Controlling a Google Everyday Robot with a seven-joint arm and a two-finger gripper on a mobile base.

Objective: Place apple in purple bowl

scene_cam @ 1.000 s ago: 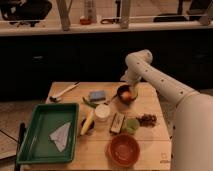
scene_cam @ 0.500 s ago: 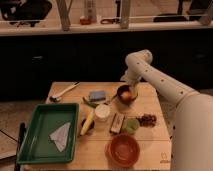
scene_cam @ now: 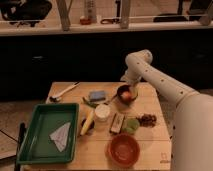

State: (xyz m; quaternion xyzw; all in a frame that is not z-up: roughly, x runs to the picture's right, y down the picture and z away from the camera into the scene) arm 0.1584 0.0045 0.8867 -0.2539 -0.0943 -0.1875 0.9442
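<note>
Over the last second almost nothing had shifted: the gripper (scene_cam: 127, 84) hung at the same station directly above the purple bowl (scene_cam: 120, 98), towards the far side of the table (scene_cam: 150, 142); the apple (scene_cam: 128, 93) lay inside that bowl, as it had a second earlier; whether the gripper was open or closed could not be told from where I stood; on this evidence placement appeared complete, with only withdrawal of the arm outstanding; the orange-red bowl (scene_cam: 123, 150) sat undisturbed.
</note>
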